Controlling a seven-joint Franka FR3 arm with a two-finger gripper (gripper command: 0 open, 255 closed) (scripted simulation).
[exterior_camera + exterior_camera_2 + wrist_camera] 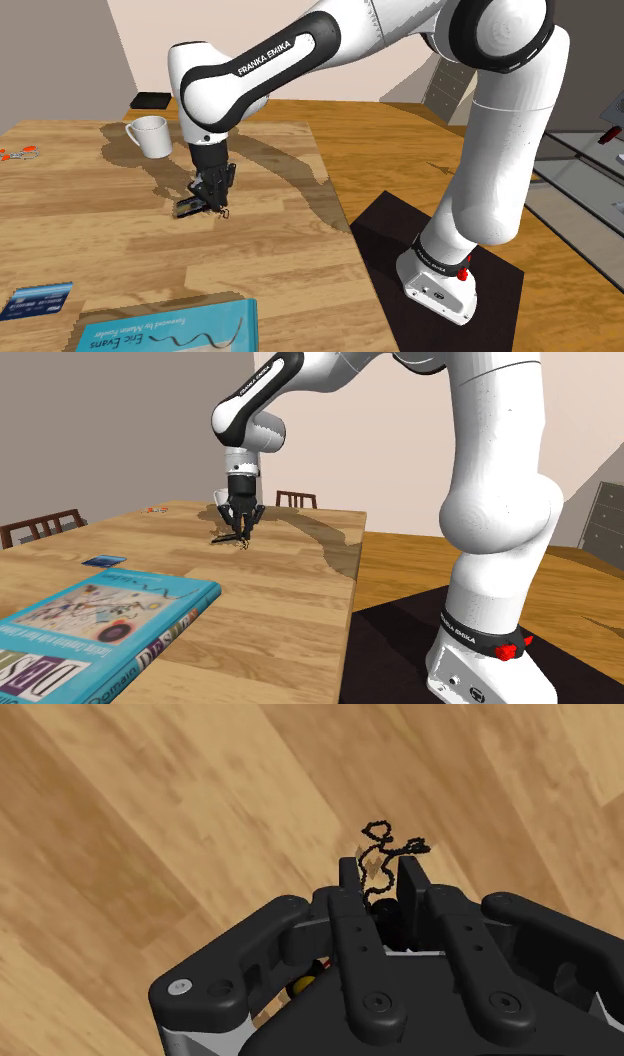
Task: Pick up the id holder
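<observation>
Grasp status: the gripper [208, 192] points straight down at the wooden table [120, 250], with its fingertips just above the boards. The jaws are drawn close and clenched on the id holder [188, 207]. In the wrist view a dark part of the holder sits lodged in the narrow gap between the two fingers.

Position of the load: the id holder is directly under the hand, near the middle of the table. In the shoulder view its flat dark body sticks out from the fingers toward that view's left and a little downward. Its thin black cord [388, 839] curls on the boards on the opposite side, just past the fingertips. The long axis therefore runs roughly across the jaws, and the grip appears to fall near the cord end rather than at the middle. Whether the body touches the boards cannot be told.

Judgement: the coming move is a vertical lift. Expect the free end of the body to droop and the cord to trail.

Surroundings: a white mug [150, 135] stands near the holder, farther from the stand [400, 235]. A flat black item [152, 100] lies beyond the mug. A teal book [100, 612] and a small blue card [103, 560] lie well apart from the hand. Wooden chairs [40, 527] stand behind the table, and a grey dresser [600, 517] stands against the wall.
</observation>
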